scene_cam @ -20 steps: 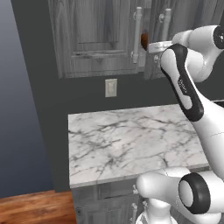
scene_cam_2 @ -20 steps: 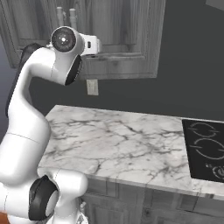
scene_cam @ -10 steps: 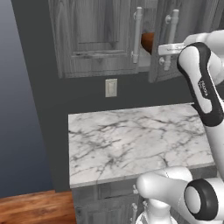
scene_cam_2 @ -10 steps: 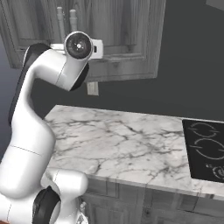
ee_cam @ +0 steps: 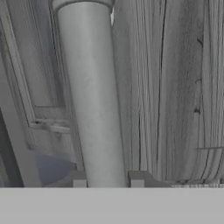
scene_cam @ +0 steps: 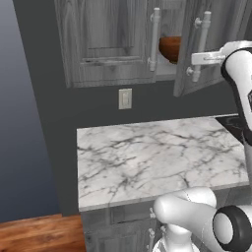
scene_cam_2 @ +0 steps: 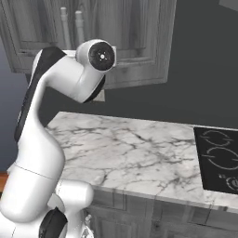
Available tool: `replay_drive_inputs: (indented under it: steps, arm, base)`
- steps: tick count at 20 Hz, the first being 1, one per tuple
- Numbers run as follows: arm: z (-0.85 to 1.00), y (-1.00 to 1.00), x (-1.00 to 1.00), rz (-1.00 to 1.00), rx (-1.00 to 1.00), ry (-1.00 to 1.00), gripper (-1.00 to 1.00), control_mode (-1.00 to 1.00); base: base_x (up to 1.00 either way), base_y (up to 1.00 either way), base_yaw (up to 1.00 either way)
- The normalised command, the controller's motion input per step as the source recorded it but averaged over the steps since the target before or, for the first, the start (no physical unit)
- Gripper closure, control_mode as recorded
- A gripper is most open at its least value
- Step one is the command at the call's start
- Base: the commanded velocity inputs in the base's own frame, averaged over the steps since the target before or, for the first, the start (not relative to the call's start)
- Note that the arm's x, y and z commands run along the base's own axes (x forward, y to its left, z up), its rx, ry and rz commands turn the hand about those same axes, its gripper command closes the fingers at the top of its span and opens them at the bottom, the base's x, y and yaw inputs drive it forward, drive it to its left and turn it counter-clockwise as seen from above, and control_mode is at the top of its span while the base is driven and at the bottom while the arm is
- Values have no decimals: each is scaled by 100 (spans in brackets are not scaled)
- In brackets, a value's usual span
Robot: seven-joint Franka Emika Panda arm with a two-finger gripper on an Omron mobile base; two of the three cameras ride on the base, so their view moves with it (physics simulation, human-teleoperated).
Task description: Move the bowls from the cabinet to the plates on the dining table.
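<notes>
On the left of the left base view the cabinet (scene_cam: 106, 42) keeps its left-hand door flat and shut, while the door to its right (scene_cam: 216, 44) now stands swung further out toward me than it did a second ago, when it hung only a little ajar. That wider gap is the change that matters: the reddish-brown bowl (scene_cam: 170, 48) sits on the shelf inside, showing between the two silver bar handles, and more of its rounded side is exposed than before. Moving right, my arm (scene_cam: 239, 74) has pulled back with the door, its wrist level with the door's bar handle (scene_cam: 201, 47). In the hand view that handle (ee_cam: 89, 96) runs up the middle of the picture, and the gripper (ee_cam: 108, 179) has its two fingertips either side of the bar's lower end, clamped on it as far as I can judge. I read this as the opening step nearly done; the bowl remains in the cabinet, and I would next let go of the handle and reach in. The marble counter (scene_cam: 157, 157) lies below, with the black stove (scene_cam_2: 218, 158) at its right.
</notes>
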Motion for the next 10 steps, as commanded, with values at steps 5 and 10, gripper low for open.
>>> replay_drive_inputs:
  steps: [5,10]
  arm:
    - [15,-33,-44,9,5,-1,100,-100]
    - [14,-35,-47,7,7,0,100,-100]
  base:
    - [0,0,0]
    - [0,0,0]
